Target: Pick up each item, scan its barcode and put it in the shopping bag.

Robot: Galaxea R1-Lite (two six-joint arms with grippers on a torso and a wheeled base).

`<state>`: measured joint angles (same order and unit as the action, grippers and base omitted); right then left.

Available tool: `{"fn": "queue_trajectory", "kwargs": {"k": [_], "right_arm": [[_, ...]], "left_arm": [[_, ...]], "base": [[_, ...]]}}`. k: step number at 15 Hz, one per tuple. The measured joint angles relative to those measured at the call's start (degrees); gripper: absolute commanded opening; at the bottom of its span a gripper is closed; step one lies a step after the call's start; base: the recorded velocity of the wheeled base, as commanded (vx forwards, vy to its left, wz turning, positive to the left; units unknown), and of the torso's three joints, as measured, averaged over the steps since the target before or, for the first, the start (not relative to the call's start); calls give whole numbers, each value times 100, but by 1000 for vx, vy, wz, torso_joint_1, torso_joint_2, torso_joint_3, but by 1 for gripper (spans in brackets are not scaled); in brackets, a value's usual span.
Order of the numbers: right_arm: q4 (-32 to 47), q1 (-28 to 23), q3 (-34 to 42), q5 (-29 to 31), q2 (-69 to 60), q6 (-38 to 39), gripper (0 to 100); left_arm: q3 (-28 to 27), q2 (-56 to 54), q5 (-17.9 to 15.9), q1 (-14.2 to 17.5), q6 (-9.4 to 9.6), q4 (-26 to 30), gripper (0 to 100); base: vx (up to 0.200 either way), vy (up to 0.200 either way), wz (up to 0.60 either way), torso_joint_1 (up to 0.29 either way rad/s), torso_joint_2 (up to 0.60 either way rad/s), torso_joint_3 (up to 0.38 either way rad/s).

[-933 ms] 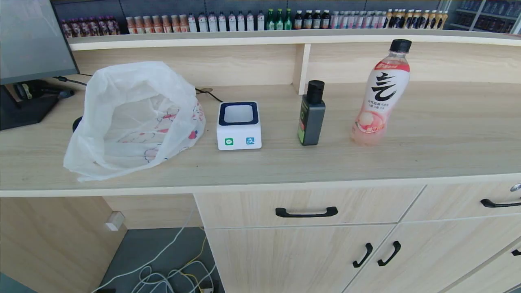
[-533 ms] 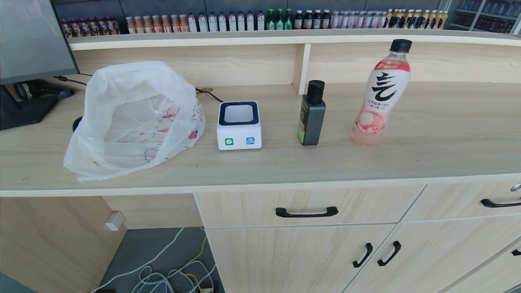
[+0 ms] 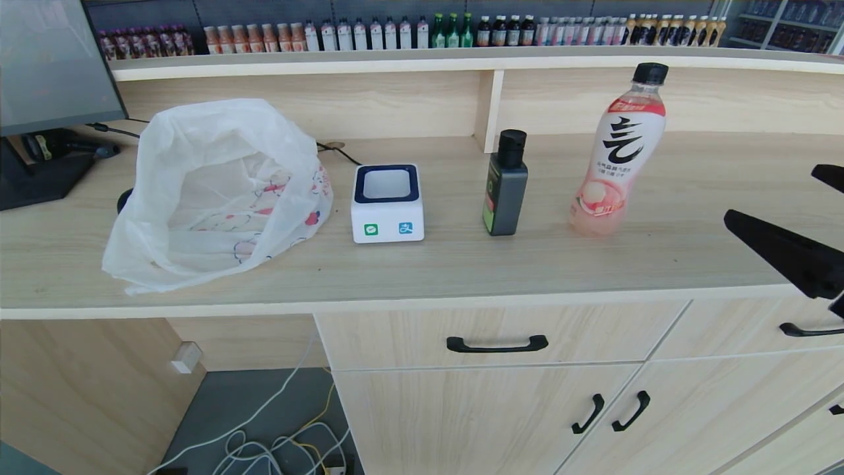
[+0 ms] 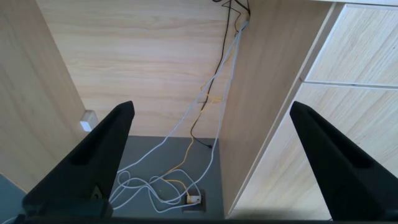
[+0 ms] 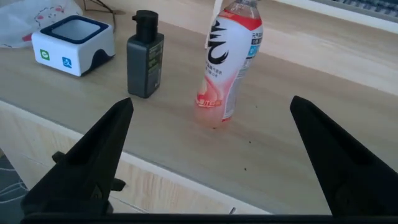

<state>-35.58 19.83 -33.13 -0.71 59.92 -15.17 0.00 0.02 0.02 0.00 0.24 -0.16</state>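
A tall pink drink bottle stands on the wooden counter, right of a dark bottle with a black cap. The white scanner box sits at the middle. Left of it lies the white plastic shopping bag, mouth open. My right gripper hangs open at the counter's right end, facing the pink bottle from a distance, holding nothing. My left gripper is open below the counter, in front of the wooden panel.
A monitor stands at the counter's far left. A raised back shelf with an upright divider borders the counter. Drawers with black handles are below. Loose cables lie on the floor under the counter.
My right gripper has come into the head view from the right edge. The bottles, scanner and bag have not moved.
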Motion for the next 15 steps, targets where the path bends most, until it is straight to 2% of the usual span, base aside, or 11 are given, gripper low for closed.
{"fn": "queue_trajectory", "kwargs": {"k": [2,7,11,15], "right_arm": [[-368,332,-123,115,483,4,100],[-766,1652,-285,234,1312,20,100],[-1972,1932,-477,363,2233,324,100],[-2211,1966,-936,694,2944,477,100]], "left_arm": [[0,0,2,0,2,0,100],[0,0,2,0,2,0,100],[0,0,2,0,2,0,100],[0,0,2,0,2,0,100]], "base": [[0,0,0,0,0,0],[0,0,0,0,0,0],[0,0,0,0,0,0],[0,0,0,0,0,0]]}}
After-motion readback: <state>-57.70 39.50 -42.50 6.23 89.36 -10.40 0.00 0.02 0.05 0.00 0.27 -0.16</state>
